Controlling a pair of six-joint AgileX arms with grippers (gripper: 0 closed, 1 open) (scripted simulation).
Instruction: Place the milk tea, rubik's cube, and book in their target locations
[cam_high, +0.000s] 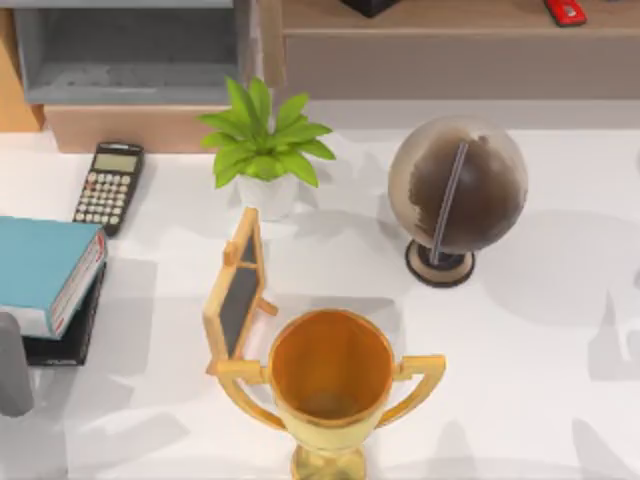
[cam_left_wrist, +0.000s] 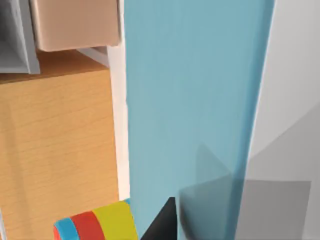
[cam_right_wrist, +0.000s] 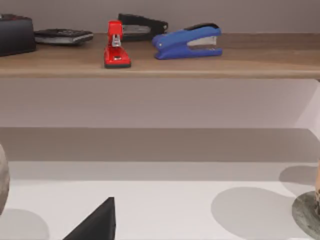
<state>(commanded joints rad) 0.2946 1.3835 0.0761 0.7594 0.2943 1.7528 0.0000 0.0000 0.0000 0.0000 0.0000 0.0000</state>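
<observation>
The book is a thick light-blue hardcover with white page edges. It lies at the table's left edge on a thin black notebook. In the left wrist view its blue cover runs under the camera. One dark fingertip of my left gripper shows just over the cover's edge. The rubik's cube, with blue, red and yellow bands, sits beside that fingertip over a wooden surface. A grey part of my left arm stands by the book. A dark fingertip of my right gripper hangs above the white table. The milk tea is partly in view at the right edge of the right wrist view.
A calculator, a potted plant, a globe, a small chalkboard easel and a gold trophy stand on the table. A wooden shelf at the back carries red and blue staplers. A grey box sits back left.
</observation>
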